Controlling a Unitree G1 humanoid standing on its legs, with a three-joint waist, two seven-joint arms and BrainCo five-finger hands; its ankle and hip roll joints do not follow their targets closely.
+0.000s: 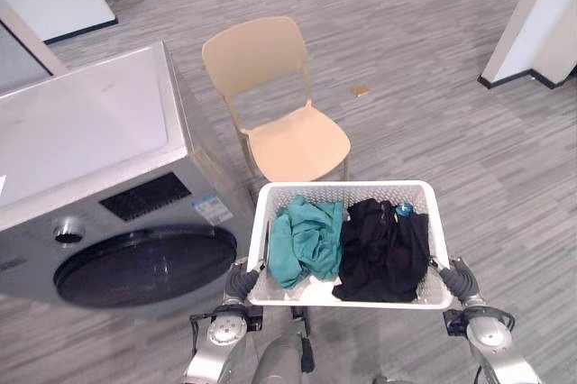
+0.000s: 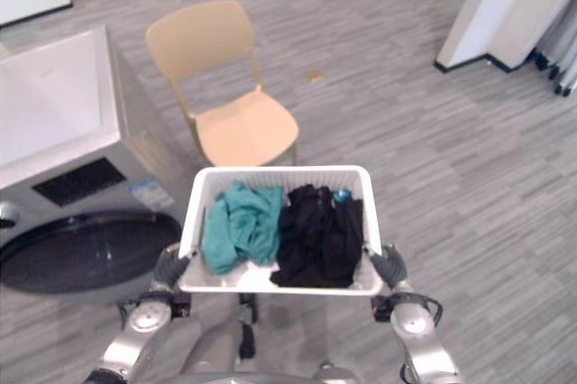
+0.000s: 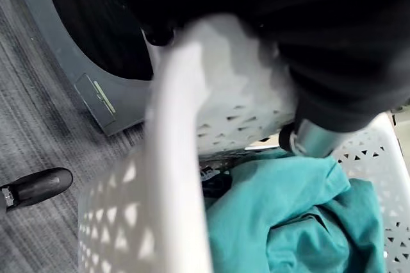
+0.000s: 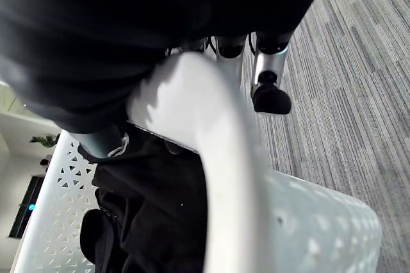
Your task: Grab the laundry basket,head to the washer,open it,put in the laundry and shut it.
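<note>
Already the washer (image 1: 108,213) fills the robot's left side, its round dark door (image 1: 144,264) closed and facing out, so by my reading the walk is nearly done. Beyond it stands a tan chair (image 1: 279,105) on the grey floor (image 1: 469,159). Directly ahead of the robot, held up off the floor, is the white laundry basket (image 1: 424,199), carrying a teal garment (image 1: 306,240) beside a black one (image 1: 383,253). The left hand (image 1: 242,283) has its fingers curled round the basket's left rim, and the right hand (image 1: 458,279) is clamped the same way on the right rim. Judging from this, the grabbing is finished; opening the door, loading the clothes and shutting it all remain.
</note>
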